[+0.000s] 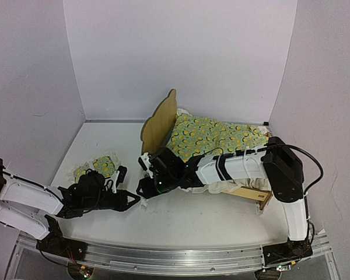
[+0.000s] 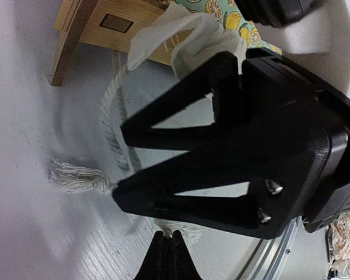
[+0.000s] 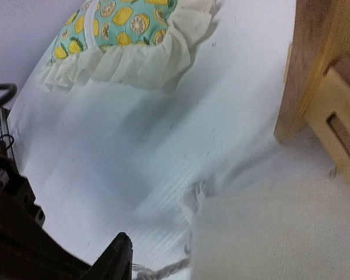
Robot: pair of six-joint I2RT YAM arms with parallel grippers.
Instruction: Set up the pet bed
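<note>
The pet bed (image 1: pixel 159 123) stands at mid-table, its plywood headboard to the left, and the lemon-print quilt (image 1: pixel 216 137) lies on it. Its wooden frame (image 2: pixel 105 23) (image 3: pixel 315 76) shows in both wrist views. My right gripper (image 1: pixel 143 175) (image 2: pixel 121 160) hovers low by the bed's near left corner, jaws apart and empty. The quilt's white ruffle (image 2: pixel 181 41) rests against its upper finger. In the right wrist view only one fingertip (image 3: pixel 121 242) shows; blurred white cloth hides the other. My left gripper (image 1: pixel 137 200) (image 2: pixel 168 236) is shut on the tasselled end of a white cord, just left of the right one.
The small ruffled lemon pillow (image 1: pixel 99 167) (image 3: pixel 128 29) lies on the table left of the bed. The white cord (image 2: pixel 111 116) with tassels (image 2: pixel 76 178) trails on the table under the grippers. White walls enclose the back and sides.
</note>
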